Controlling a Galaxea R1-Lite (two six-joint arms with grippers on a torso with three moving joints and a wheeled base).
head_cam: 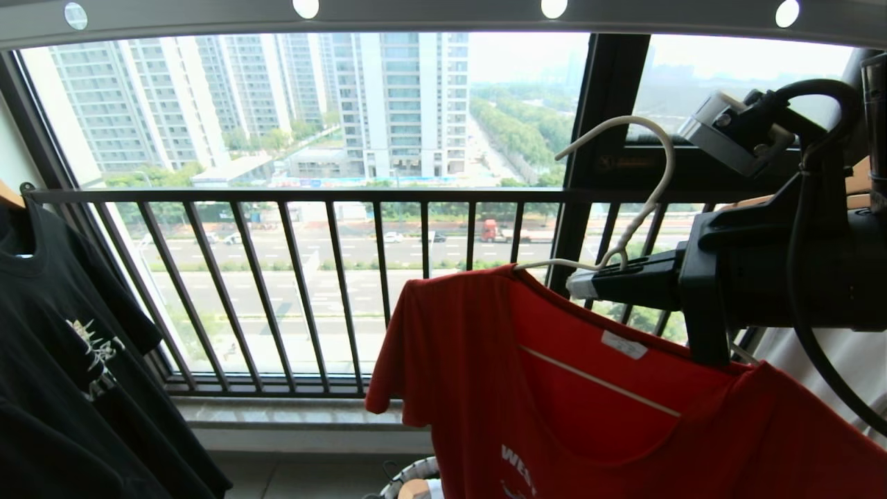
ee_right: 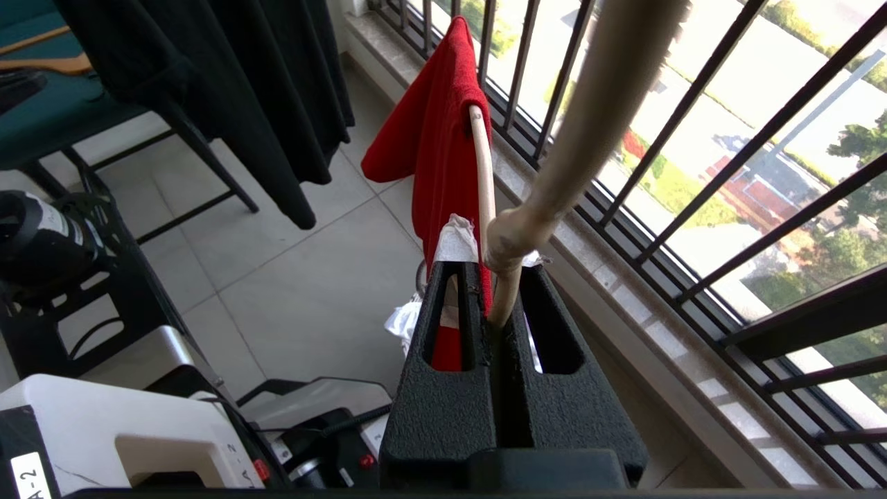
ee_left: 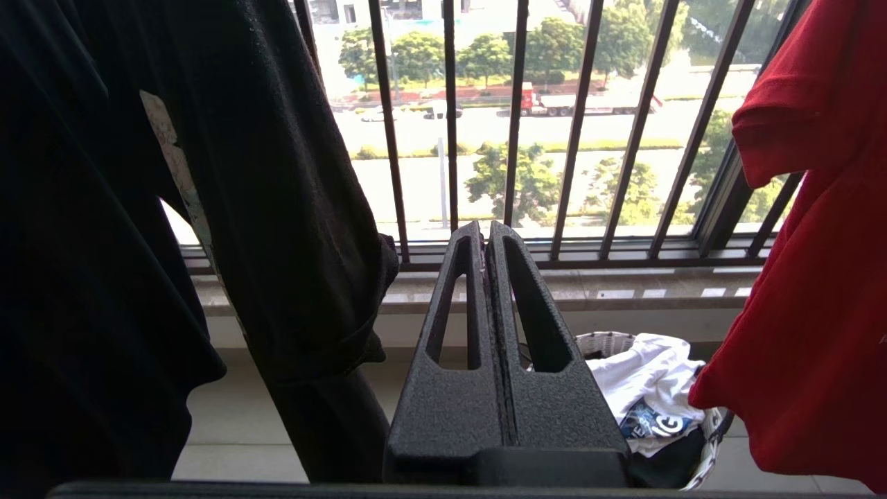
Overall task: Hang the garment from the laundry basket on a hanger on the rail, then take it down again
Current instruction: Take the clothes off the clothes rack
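The red garment (head_cam: pixel 554 416) hangs on the white wire hanger (head_cam: pixel 652 203) in front of the window. My right gripper (head_cam: pixel 589 281) is shut on the hanger's twisted neck (ee_right: pixel 506 294), just above the collar. The hook curves up free in the air, below the grey rail (head_cam: pixel 443 15), and touches nothing. In the right wrist view the garment (ee_right: pixel 436 138) drapes down past the right gripper (ee_right: pixel 495 274). The laundry basket (ee_left: pixel 603 343) stands on the floor under the garment (ee_left: pixel 818 277), with its rim (head_cam: pixel 409 482) at the head view's lower edge. My left gripper (ee_left: pixel 485 232) is shut, empty and parked low.
A black printed T-shirt (head_cam: pixel 69 346) hangs at the left. The black barred window railing (head_cam: pixel 312 277) and stone sill run behind. A white garment (ee_left: pixel 644 381) lies in the basket. Wooden hangers (head_cam: pixel 859 187) show at far right. A dark chair (ee_right: pixel 62 104) stands behind.
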